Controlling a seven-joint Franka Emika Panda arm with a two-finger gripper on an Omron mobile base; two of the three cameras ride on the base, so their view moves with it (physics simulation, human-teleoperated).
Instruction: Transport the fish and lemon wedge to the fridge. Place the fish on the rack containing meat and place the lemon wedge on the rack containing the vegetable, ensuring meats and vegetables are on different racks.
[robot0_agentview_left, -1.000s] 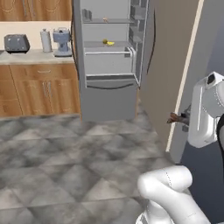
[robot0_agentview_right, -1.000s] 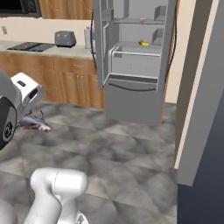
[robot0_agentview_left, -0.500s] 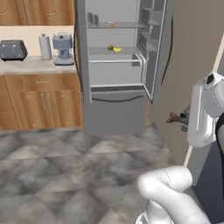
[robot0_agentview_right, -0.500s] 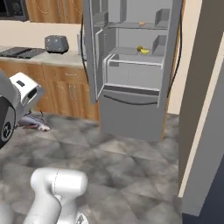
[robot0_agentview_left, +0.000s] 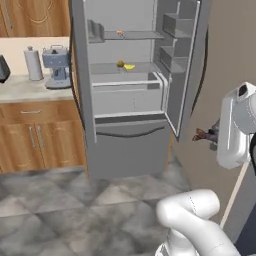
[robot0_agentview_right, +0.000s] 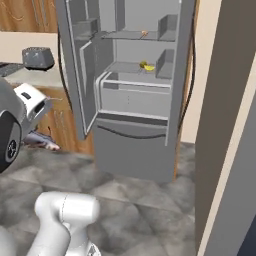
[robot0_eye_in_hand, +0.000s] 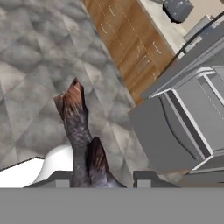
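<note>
While clamped, fish (robot0_eye_in_hand: 78, 127) within claw (robot0_eye_in_hand: 99, 177)

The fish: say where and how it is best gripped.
Grip the fish across its slim body near the middle, from its flat sides. The pincer holds it that way now: the long body sticks out past the fingertips, tail end forward, so it likely won't swing much.

You are in a home kitchen: the open steel fridge (robot0_agentview_left: 125, 100) stands beside wooden cabinets (robot0_agentview_left: 35, 135), a worktop (robot0_agentview_left: 25, 90) carrying a coffee machine (robot0_agentview_left: 56, 65) and toaster (robot0_agentview_right: 38, 57), over grey stone floor tiles (robot0_agentview_left: 60, 210).
</note>
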